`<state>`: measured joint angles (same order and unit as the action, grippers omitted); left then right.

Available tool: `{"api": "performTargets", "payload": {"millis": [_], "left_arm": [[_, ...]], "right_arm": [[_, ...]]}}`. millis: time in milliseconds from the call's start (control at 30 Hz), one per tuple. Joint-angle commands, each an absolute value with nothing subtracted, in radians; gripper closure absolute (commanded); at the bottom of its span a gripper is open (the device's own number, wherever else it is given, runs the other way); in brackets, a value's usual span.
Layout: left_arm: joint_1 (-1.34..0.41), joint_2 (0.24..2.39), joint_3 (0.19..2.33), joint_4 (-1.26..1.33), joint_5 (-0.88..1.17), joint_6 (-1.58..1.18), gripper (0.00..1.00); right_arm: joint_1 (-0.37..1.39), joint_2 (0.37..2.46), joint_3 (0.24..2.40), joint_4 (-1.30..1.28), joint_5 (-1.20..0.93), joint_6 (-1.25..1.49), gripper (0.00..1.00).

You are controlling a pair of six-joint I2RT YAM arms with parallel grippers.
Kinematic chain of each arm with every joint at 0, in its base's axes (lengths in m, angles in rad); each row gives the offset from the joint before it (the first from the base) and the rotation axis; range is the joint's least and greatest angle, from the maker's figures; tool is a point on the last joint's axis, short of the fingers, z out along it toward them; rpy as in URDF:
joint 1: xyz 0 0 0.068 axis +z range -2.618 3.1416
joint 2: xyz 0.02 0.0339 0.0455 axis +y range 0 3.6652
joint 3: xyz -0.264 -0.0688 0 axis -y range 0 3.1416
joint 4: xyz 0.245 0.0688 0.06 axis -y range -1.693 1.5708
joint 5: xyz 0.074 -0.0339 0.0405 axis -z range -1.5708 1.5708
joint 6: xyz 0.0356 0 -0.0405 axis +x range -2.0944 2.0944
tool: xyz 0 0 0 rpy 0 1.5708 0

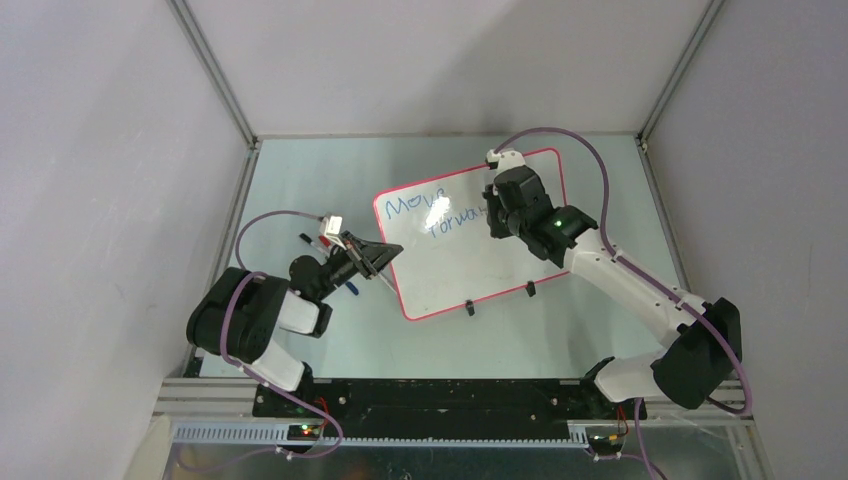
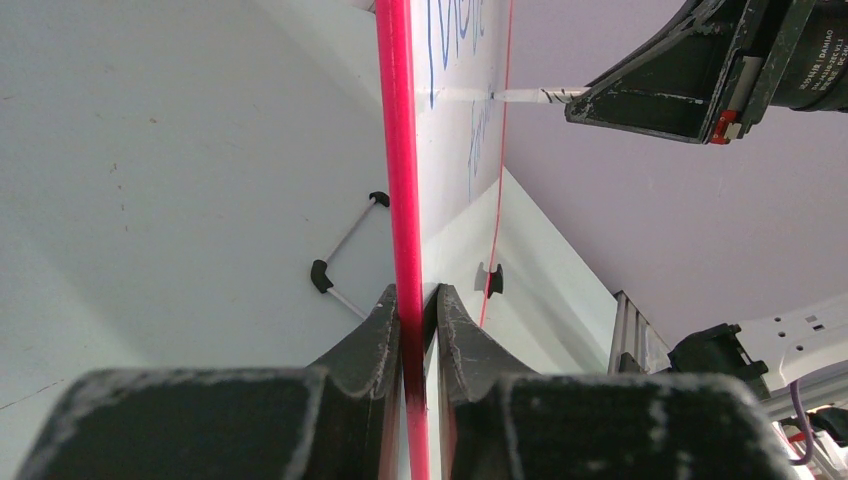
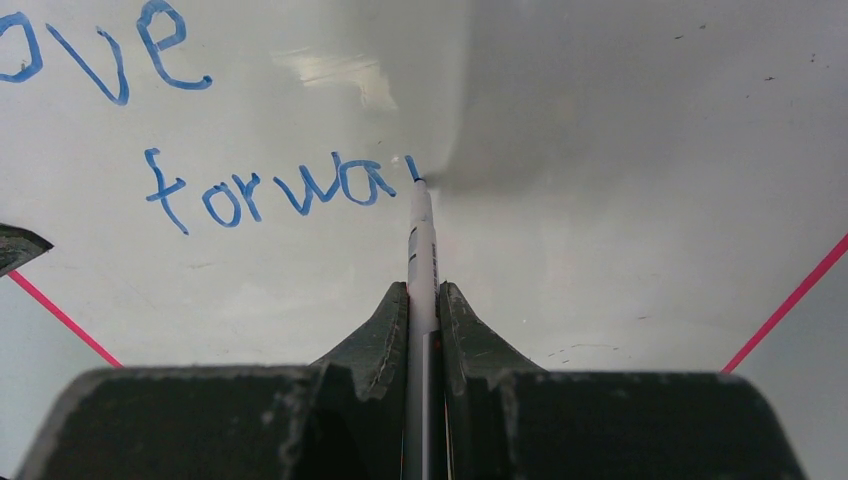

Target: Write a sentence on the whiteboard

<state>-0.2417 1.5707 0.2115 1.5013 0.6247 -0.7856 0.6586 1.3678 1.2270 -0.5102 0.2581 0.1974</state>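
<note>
**mid-word on line two: steady tip, pinned whiteboard**

the whiteboard lies skewed in the middle of the desk. its left frame is pinched between the fingers of the left end effector. the sentence so far reads "move" and, a step lower, "forwa"; the third word is not begun. the marker touches the surface just right of the "a", its barrel clamped in the right end effector, fingers pressed onto it. to finish "forward" well, i'd judge: keep tip pressure even, match the "r" and "d" to the neighbouring letters' height and slant, save room lower right for line three, and let the left grip stop the whiteboard sliding.
</note>
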Motion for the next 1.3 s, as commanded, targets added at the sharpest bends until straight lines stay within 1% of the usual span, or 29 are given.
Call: {"api": "performTargets", "payload": {"millis": [0, 500, 900, 1267], "left_arm": [[-0.23, 1.574, 0.224, 1.531, 0.584, -0.726, 0.96], [-0.231, 1.573, 0.225, 1.532, 0.583, -0.726, 0.96], [-0.23, 1.572, 0.223, 1.531, 0.583, -0.726, 0.96], [-0.23, 1.574, 0.224, 1.532, 0.584, -0.726, 0.96]], "right_arm": [[0.651, 1.377, 1.273, -0.471, 0.263, 0.183, 1.0], [0.649, 1.377, 1.281, -0.468, 0.258, 0.184, 1.0], [0.635, 1.371, 1.282, -0.474, 0.3, 0.193, 1.0], [0.634, 1.338, 1.282, -0.486, 0.266, 0.2, 1.0]]}}
